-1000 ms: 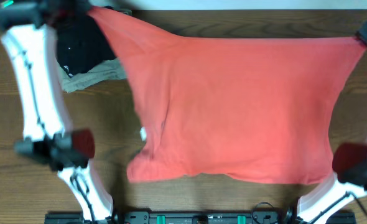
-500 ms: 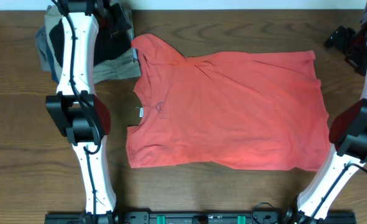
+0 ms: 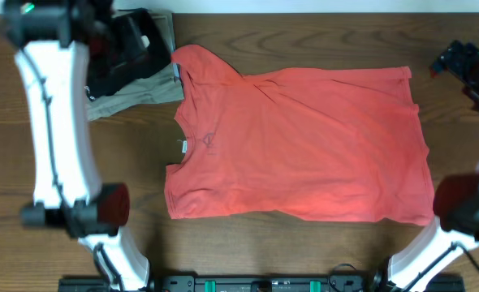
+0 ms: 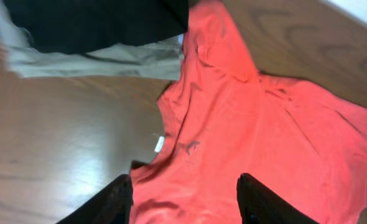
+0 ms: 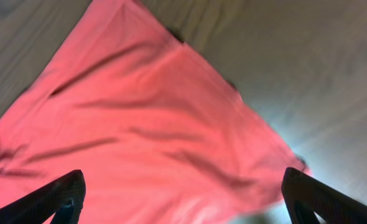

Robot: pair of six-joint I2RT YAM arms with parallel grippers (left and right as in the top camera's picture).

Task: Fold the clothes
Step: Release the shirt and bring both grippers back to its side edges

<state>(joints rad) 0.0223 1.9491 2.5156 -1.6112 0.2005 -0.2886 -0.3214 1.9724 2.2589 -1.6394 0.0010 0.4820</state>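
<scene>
red-orange short-sleeved cotton t-shirt (image 3: 296, 146) now lies spread flat on the brown wooden worktop (image 3: 304, 255). its neck opening and small white tag (image 3: 184, 147) point toward the left arm's side, and its hem runs down the right. a second ago it hung stretched in the air, pinched at its two far corners. since then it has been laid down and let go.

left fingers (image 4: 112, 204) stand apart with nothing between them, looking down on the collar from above. right fingers (image 5: 59, 196) are spread wide and empty over the far hem corner. both arms have drawn back off the cloth.

the far sleeve reaches up to the edge of a folded khaki garment (image 4: 102, 62), which lies under a folded black garment (image 4: 96, 22). whether it overlaps the khaki i cannot tell. a long diagonal crease runs from that sleeve across the body, and the near sleeve looks bunched.

by my reading the spreading step is done and no fold is made yet. the next move is likely a fresh grasp on a sleeve or side edge, and the sleeve beside the pile may drag the khaki garment along.
</scene>
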